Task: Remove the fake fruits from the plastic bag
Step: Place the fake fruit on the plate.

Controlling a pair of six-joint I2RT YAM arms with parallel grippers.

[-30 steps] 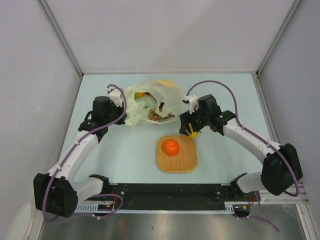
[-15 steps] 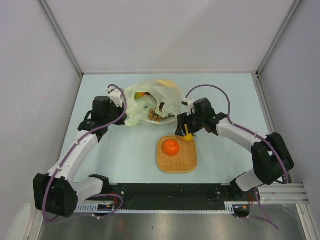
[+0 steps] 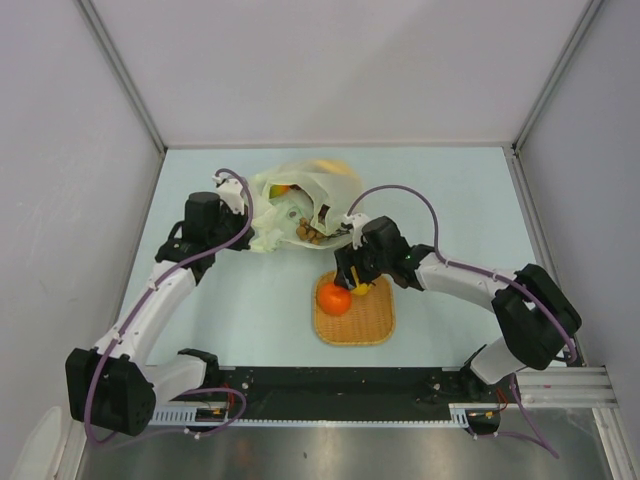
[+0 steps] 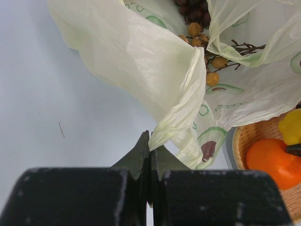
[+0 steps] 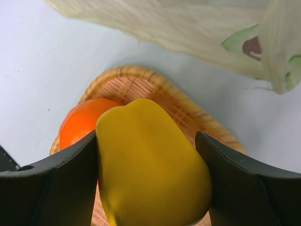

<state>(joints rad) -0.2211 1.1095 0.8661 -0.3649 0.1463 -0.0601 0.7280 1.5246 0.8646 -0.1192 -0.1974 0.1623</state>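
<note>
The pale yellow-green plastic bag (image 3: 300,200) lies crumpled at the table's middle back. My left gripper (image 3: 250,232) is shut on its near-left edge, as the left wrist view shows (image 4: 151,147). Brown nut-like fruits (image 4: 207,56) and dark grapes (image 4: 190,7) show in the bag's mouth. My right gripper (image 3: 357,284) is shut on the yellow pepper-like fruit (image 5: 150,165) and holds it low over the woven mat (image 3: 372,318). The orange (image 3: 334,298) sits on the mat's left part, right beside the pepper (image 5: 77,125).
The bag still shows an orange-red fruit (image 3: 283,189) and something yellow (image 3: 330,166) through its film. The bag's near edge (image 5: 188,28) hangs just behind the mat (image 5: 141,84). Grey walls close in the table on three sides.
My right gripper has moved left and down with the yellow pepper, from beside the mat's back right corner to over the mat. The orange has shifted slightly left. The left arm has not moved.
</note>
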